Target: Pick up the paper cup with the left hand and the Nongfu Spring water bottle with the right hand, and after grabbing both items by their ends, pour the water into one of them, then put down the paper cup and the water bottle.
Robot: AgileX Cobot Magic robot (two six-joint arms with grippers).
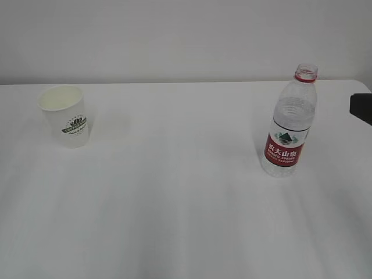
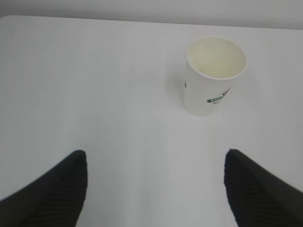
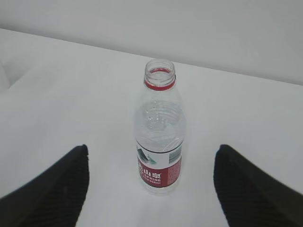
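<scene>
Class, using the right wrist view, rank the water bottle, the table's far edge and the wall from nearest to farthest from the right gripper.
1. Water bottle, centre.
2. Table's far edge, behind it.
3. Wall, rearmost.

The paper cup point(image 1: 64, 115) is white paper with a matt finish outside and a smooth cream-toned interior; a dark green logo is printed flat on its wall. The Nongfu Spring water bottle point(image 1: 289, 122) is clear, glossy plastic, ribbed across the shoulder, with a red plastic neck ring and a smooth, glossy red label. The table point(image 1: 174, 203) carries a white, matt, even surface without visible grain. The fingers of the left hand point(image 2: 52, 194) and of the right hand point(image 3: 52, 191) are black, matt, finely ridged material.
</scene>
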